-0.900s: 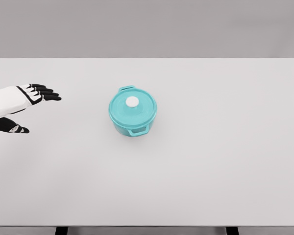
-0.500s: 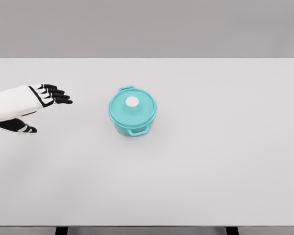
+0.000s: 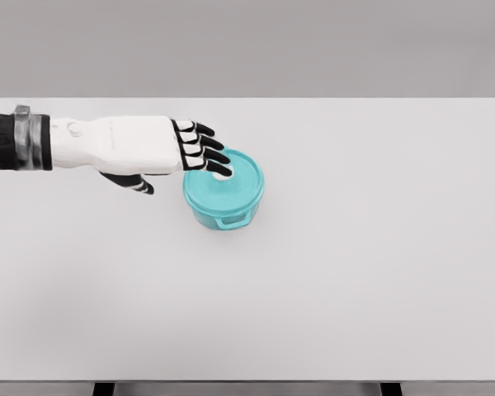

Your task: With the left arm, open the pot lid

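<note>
A small teal pot (image 3: pixel 224 206) stands near the middle of the white table (image 3: pixel 355 247), with its teal lid (image 3: pixel 235 186) on. The lid's white knob (image 3: pixel 223 173) is partly covered by my fingers. My left hand (image 3: pixel 205 153) reaches in from the left and hovers over the lid's left half. Its black fingertips (image 3: pixel 217 153) stretch out over the knob, and the thumb (image 3: pixel 140 185) hangs lower to the left of the pot. The fingers are extended and hold nothing. The right arm does not show.
One side handle (image 3: pixel 232 222) of the pot sticks out toward the front. The table's far edge runs along the grey wall, and its front edge lies near the bottom of the picture.
My left hand has travelled far to the right, from the table's left edge to above the pot lid. The pot and lid have not moved.
</note>
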Controlling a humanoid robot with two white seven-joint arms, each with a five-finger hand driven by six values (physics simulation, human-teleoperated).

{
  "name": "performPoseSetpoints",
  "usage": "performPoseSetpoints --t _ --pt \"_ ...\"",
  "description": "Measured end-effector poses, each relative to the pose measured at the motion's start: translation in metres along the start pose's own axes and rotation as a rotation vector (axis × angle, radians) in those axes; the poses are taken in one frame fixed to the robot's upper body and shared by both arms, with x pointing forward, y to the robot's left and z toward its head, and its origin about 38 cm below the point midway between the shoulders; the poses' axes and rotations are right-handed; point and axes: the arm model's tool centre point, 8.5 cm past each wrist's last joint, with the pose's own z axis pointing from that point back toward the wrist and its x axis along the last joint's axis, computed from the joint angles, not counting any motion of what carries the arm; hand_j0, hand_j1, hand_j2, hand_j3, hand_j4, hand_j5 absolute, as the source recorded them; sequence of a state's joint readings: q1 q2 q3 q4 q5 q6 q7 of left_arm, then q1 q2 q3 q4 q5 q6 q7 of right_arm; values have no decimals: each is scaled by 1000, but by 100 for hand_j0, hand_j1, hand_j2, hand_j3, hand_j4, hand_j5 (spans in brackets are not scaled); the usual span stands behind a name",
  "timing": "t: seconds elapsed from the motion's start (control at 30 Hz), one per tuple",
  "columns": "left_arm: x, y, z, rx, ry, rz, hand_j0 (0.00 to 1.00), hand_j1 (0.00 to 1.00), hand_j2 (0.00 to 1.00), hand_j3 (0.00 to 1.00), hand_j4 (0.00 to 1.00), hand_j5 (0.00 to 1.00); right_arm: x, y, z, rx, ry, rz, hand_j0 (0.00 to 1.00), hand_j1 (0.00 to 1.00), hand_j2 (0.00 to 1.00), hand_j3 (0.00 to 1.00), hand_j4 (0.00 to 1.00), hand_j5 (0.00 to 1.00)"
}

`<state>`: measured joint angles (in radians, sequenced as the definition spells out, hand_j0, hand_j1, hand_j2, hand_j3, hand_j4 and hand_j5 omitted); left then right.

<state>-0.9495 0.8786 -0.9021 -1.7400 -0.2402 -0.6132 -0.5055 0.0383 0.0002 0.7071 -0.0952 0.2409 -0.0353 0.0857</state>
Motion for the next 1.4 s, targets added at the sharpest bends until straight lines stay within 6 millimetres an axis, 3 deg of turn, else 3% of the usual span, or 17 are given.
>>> performPoseSetpoints --t 0.03,0.17,0.23,0.37,0.4,0.63,1.0,1.07,1.4 --pt "0 10 -5 5 -11 -25 100 100 100 100 100 100 0 0 0 0 0 0 100 100 100 100 100 100" --pt "4 14 -19 16 -54 -19 100 100 100 100 100 100 0 0 0 0 0 0 100 100 100 100 100 100" --pt "4 29 -26 12 -60 -44 100 100 100 100 100 100 0 0 0 0 0 0 100 100 100 100 100 100" --pt "-1 18 -51 -42 -15 53 100 100 100 100 100 100 1 -1 0 -1 -1 0 100 100 100 100 100 100" --pt "-6 28 -50 -43 7 40 100 100 100 100 100 100 0 0 0 0 0 0 100 100 100 100 100 100" --pt "-25 4 -49 -120 80 107 100 100 100 100 100 100 0 0 0 0 0 0 100 100 100 100 100 100" --pt "-35 6 -73 -162 126 113 88 88 88 88 88 88 1 -1 0 -1 -1 0 100 100 100 100 100 100" --pt "-35 4 -78 -173 124 117 83 83 83 83 83 83 0 0 0 0 0 0 100 100 100 100 100 100" --pt "-28 -12 -92 -216 99 126 83 83 83 83 83 83 0 0 0 0 0 0 100 100 100 100 100 100"
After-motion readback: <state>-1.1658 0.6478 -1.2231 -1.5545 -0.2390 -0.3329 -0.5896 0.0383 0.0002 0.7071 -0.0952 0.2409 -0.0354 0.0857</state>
